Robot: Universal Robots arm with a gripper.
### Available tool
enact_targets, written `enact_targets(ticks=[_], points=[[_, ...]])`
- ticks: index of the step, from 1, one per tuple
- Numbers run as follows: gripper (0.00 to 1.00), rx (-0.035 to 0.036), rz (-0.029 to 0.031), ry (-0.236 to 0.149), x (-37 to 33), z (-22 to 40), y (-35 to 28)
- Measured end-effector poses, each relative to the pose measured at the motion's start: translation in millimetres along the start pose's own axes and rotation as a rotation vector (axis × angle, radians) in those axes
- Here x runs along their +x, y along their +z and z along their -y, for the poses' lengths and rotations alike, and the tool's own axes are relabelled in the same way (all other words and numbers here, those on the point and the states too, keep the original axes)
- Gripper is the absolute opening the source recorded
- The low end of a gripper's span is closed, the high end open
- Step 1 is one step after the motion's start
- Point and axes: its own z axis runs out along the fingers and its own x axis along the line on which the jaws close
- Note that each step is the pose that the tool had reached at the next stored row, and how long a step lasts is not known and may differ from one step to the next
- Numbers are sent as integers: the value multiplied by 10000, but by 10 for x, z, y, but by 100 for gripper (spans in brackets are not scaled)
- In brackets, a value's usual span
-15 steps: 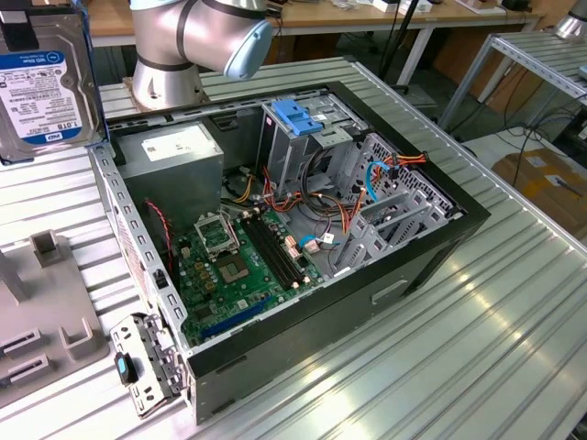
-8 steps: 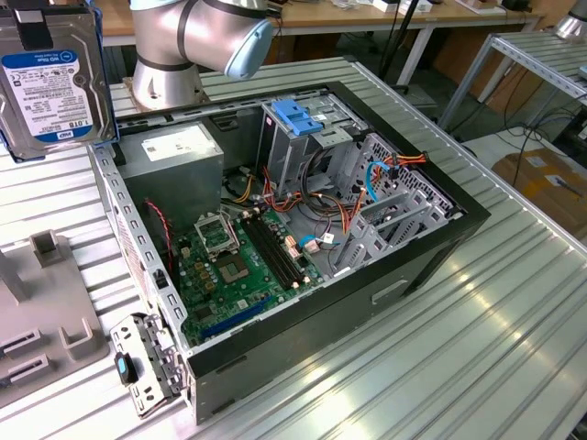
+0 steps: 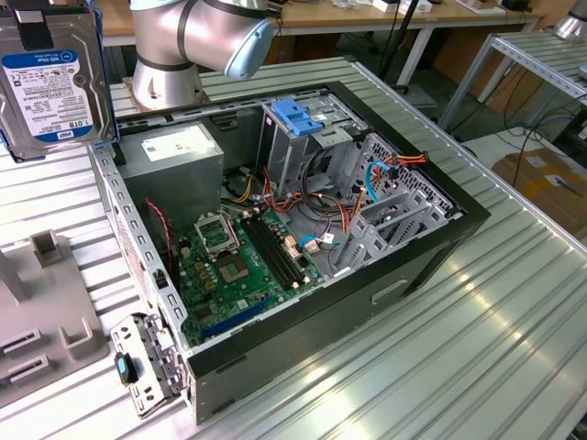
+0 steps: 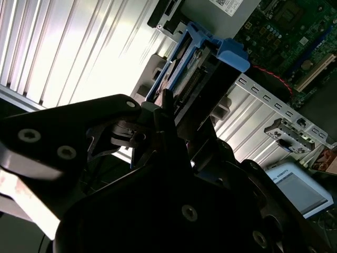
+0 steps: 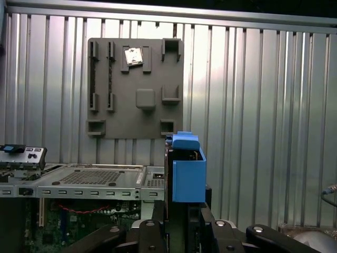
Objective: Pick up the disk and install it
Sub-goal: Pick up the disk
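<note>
I see the open computer case (image 3: 404, 266) holding its circuit board (image 3: 229, 266) and grey drive cage (image 3: 303, 137). Beside the case, my gripper (image 5: 184, 213) pinches the disk (image 5: 188, 174) upright on edge.

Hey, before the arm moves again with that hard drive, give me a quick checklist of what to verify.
1. Grip on the disk by the fingers: ok, clamped.
2. Gap between the disk and the grey holder: ok.
3. Side of the computer case open: ok.
4. Line-up of the disk with the drive cage: not ok, it hangs apart at the exterior view's left.
5. Free slot in the drive cage: cannot tell.
6. Path past the cables: cannot tell.
</note>
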Motion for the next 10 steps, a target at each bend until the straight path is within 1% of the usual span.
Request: enact_targets(ticks=[6,10], points=[[35,-1,0,-2,0,8,0],[35,-1,-1,0,2,50,0]])
